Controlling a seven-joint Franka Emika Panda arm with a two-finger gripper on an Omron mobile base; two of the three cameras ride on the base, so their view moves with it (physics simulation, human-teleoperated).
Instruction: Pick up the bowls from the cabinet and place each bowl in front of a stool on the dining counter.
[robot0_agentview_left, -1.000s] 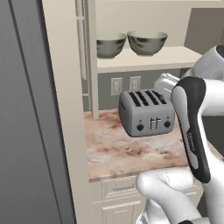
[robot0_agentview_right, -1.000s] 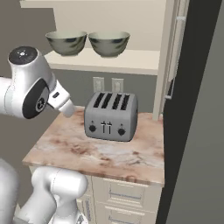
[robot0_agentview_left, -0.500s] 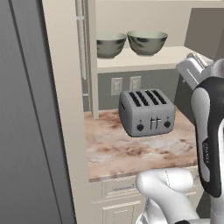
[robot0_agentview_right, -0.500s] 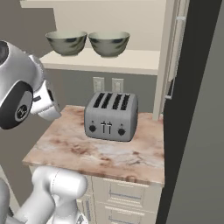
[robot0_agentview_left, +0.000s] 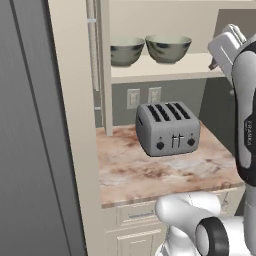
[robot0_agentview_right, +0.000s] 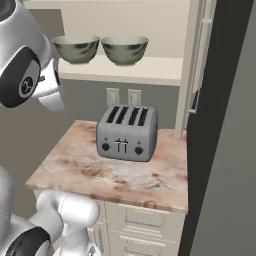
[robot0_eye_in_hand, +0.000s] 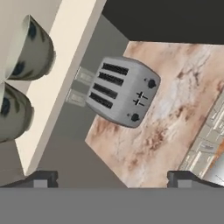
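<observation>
A pink-brown marbled worktop (robot0_agentview_left: 165, 172) sat over cream drawers (robot0_agentview_right: 145, 222), and a grey four-slot toaster (robot0_agentview_left: 167, 129) stood near its far side, with bare stone all around it and the most open room at the near edge. Two wall outlets (robot0_agentview_right: 123, 96) were on the grey wall behind the toaster. Above it ran the flat cream shelf of the cabinet (robot0_agentview_left: 160, 70), and the two bowls stood on it side by side, touching or almost touching. In the left base view the left bowl (robot0_agentview_left: 126, 51) sat next to the tall upright side panel (robot0_agentview_left: 104, 70), and the right bowl (robot0_agentview_left: 168, 48) sat nearer the middle of the shelf. In the right base view the same two bowls (robot0_agentview_right: 100, 49) were at the left part of the shelf, and the shelf was bare to their right. A tall dark grey wall (robot0_agentview_left: 30, 150) stood close on the left of the left base view. The hand view was rolled, and it showed the bowls at the left and the toaster in the middle. The gripper (robot0_eye_in_hand: 112, 178) was up high near the shelf edge, apart from the bowls, with its two tips spread wide and nothing between them.
</observation>
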